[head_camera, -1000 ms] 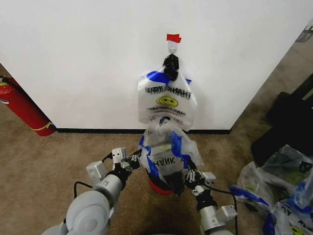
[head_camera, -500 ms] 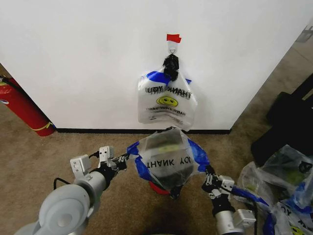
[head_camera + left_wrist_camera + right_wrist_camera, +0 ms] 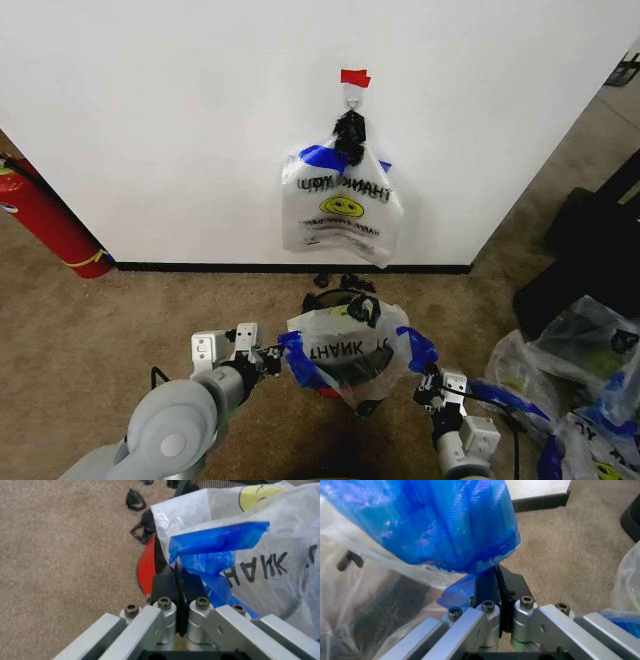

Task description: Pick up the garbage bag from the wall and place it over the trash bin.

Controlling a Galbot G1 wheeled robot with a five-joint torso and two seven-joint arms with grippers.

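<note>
Garbage bag [image 3: 345, 345]: stretched between left gripper [image 3: 268, 358] and right gripper [image 3: 428, 386], fingers pinching blue handles, mouth over trash bin [image 3: 345, 300]; lower both evenly, keeping the mouth spread.

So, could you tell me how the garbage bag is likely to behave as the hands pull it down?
The garbage bag is thin, crinkled film, so probably floppy and very light. Its blue handles bunch up where the left hand and right hand pinch them, so they may stretch or slip.
</note>
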